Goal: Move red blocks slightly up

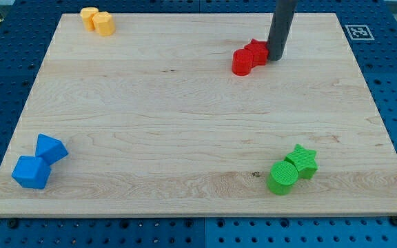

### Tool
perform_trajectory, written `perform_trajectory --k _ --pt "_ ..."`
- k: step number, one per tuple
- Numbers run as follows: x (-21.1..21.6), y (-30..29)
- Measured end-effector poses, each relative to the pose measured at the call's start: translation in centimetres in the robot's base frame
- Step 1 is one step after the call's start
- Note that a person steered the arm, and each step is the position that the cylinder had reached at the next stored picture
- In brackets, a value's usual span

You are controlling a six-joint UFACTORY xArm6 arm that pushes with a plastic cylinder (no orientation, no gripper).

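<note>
Two red blocks sit touching near the view's top, right of centre: a red cylinder (242, 62) at the left and a red star (257, 52) at the right. My tip (276, 56) stands right against the red star's right side, the dark rod rising out of the view's top.
Two yellow blocks (97, 21) lie at the board's top left. A blue cube (31, 172) and a blue wedge-like block (50, 148) lie at the bottom left. A green cylinder (282, 177) and a green star (302, 160) lie at the bottom right. The wooden board (185, 124) rests on a blue perforated table.
</note>
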State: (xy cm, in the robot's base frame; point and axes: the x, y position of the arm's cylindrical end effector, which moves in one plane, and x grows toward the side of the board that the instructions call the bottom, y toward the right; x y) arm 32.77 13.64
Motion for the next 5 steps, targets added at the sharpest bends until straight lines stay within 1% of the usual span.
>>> perform_trajectory --k 1,2,3,4,5 --pt "1.4 1.2" --pt "4.0 1.8" --pt "5.6 -1.7" --pt "5.7 -3.8" --pt "2.9 -3.8"
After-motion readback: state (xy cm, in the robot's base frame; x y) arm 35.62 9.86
